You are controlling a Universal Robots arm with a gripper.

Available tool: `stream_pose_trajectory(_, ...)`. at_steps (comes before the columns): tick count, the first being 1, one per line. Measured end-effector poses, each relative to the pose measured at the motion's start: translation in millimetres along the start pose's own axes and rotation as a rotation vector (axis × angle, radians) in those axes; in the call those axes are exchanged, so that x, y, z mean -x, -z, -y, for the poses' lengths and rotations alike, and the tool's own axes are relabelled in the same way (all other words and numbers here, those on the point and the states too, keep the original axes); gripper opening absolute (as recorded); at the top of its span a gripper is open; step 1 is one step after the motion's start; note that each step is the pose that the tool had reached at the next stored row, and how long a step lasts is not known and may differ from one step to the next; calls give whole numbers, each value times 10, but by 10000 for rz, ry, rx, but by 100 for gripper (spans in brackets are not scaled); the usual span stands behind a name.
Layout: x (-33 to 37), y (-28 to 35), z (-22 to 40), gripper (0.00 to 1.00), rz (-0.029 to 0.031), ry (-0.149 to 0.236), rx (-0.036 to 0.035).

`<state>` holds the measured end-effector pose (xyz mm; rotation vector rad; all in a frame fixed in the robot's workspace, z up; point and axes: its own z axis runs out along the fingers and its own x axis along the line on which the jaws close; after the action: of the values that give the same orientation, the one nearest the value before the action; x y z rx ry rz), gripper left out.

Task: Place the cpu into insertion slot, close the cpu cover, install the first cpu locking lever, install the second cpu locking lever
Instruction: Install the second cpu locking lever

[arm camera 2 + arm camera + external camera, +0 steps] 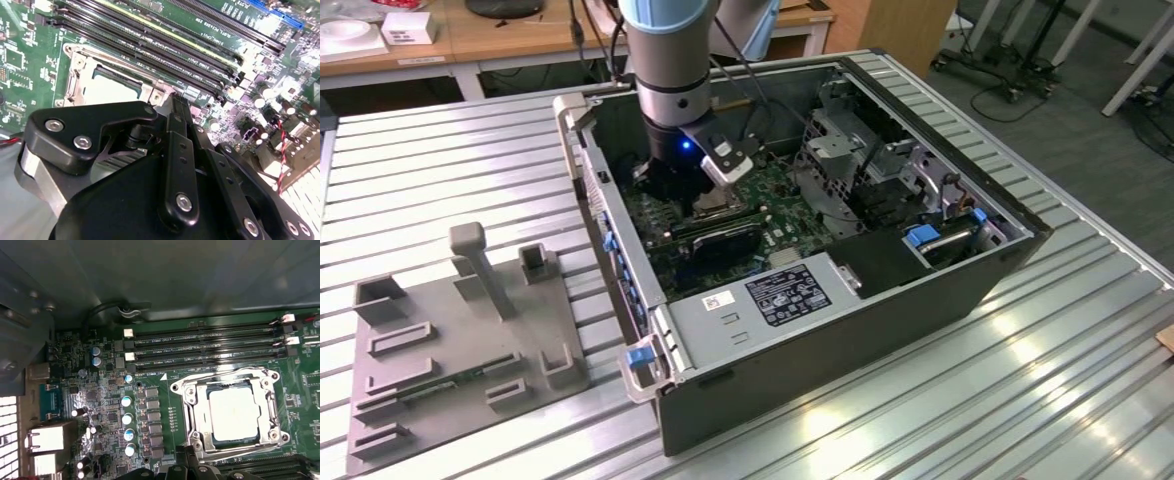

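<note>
End effector poised inside the open computer case, just beside the insertion slot; fingers pressed together, pinching nothing visible. CPU seated flat in the slot, framed by the cpu cover, lowered over it. Locking levers along the socket edges, latched or loose not discernible. Likely hazards: fingertip slipping off a thin lever, or scraping nearby capacitors. Memory slots just beside the socket, case wall and drive cage crowding the approach. Grey fixture tray well apart on the slatted surface.
</note>
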<state>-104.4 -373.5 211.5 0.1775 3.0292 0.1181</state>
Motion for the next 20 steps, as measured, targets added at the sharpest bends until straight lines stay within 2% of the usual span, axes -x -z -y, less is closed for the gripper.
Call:
stream_pose_trajectory(6, 19, 9, -3, 11, -1, 1, 4)
stream_pose_trajectory(14, 202, -19, -37, 11, -1, 1, 9)
stream_pose_trajectory(16, 238, -25, -60, 11, -2, 0, 8)
stream_pose_trajectory(20, 242, -37, -166, 11, -1, 0, 8)
